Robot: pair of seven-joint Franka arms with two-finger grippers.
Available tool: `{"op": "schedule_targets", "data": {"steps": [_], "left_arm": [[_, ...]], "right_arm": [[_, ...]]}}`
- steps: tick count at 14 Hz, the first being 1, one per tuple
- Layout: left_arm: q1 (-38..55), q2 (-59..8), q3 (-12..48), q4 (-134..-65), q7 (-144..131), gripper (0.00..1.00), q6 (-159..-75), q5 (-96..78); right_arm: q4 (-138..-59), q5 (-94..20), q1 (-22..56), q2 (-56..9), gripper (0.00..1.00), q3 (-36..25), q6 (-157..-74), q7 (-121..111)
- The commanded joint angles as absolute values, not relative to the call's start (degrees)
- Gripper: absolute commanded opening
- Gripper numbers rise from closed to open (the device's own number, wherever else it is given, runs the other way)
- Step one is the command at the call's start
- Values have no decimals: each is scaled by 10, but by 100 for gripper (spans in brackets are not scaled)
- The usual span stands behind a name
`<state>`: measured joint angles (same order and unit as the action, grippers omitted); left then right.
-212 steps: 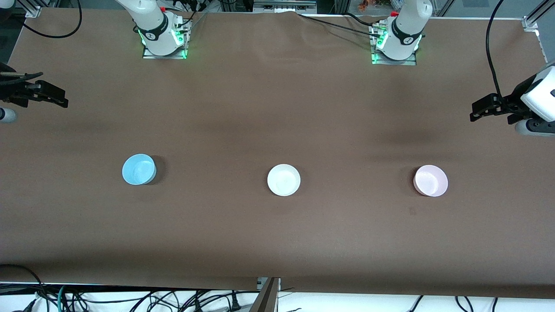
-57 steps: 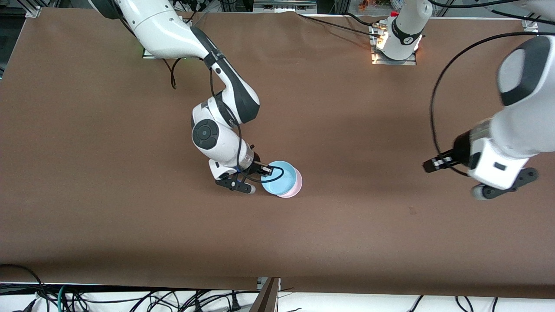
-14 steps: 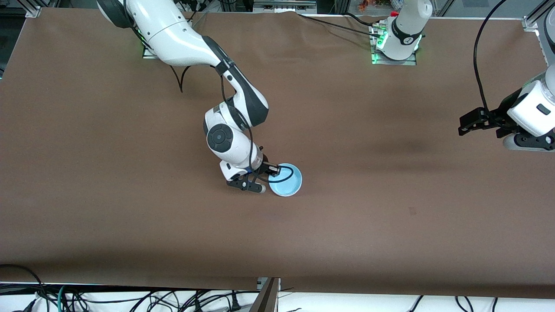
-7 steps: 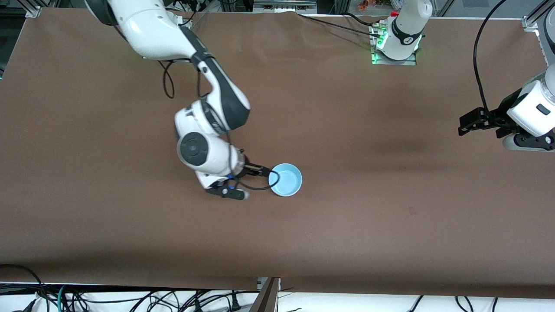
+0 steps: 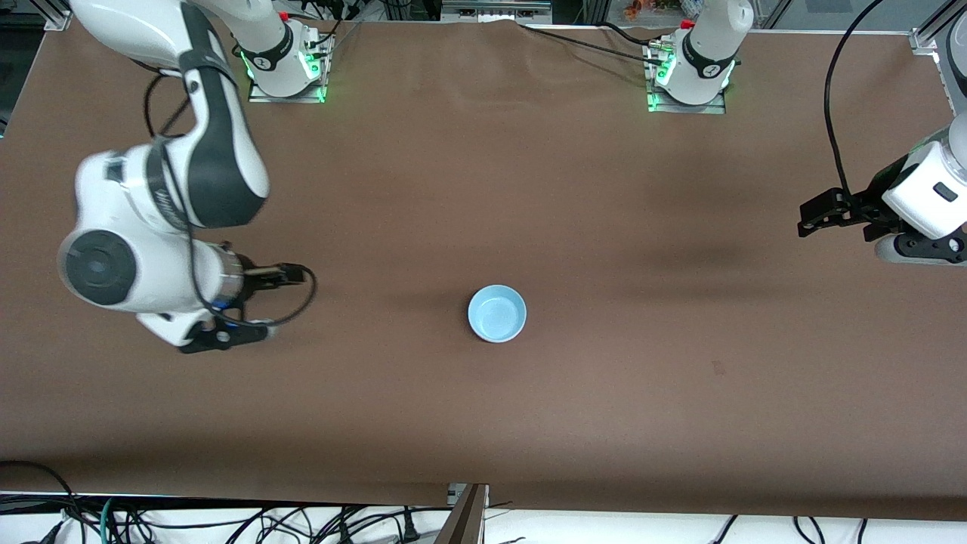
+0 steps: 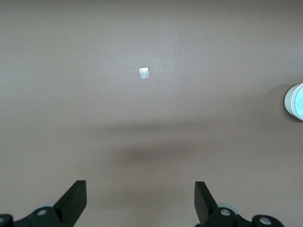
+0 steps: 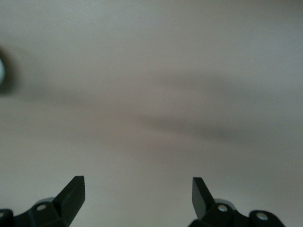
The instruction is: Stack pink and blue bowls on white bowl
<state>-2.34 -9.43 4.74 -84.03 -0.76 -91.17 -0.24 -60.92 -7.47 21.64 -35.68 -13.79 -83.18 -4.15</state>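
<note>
Blue bowl (image 5: 496, 313) atop; pink/white probably hidden beneath.

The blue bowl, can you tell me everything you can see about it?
The blue bowl is small, round and light sky blue, and looks like plain smooth plastic. It sits upright with its open side up and nothing inside, near the middle of the brown table. Only blue shows from above, so the bowls under it are hidden. Nothing touches it: the right gripper and the left gripper are both open and away from it. Its edge also shows in the left wrist view.
</note>
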Motion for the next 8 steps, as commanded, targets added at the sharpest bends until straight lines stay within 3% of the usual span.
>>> {"op": "schedule_targets", "data": {"steps": [1, 4, 8], "left_arm": [[-18, -101, 42, -823, 2, 100, -899, -14], [-18, -101, 42, -823, 2, 100, -899, -14], [-18, -101, 42, -823, 3, 100, -899, -14]], "right_arm": [[-673, -54, 197, -269, 100, -141, -815, -90], [-771, -29, 172, -164, 100, -141, -823, -95], [-805, -16, 111, -94, 100, -127, -825, -95]]}}
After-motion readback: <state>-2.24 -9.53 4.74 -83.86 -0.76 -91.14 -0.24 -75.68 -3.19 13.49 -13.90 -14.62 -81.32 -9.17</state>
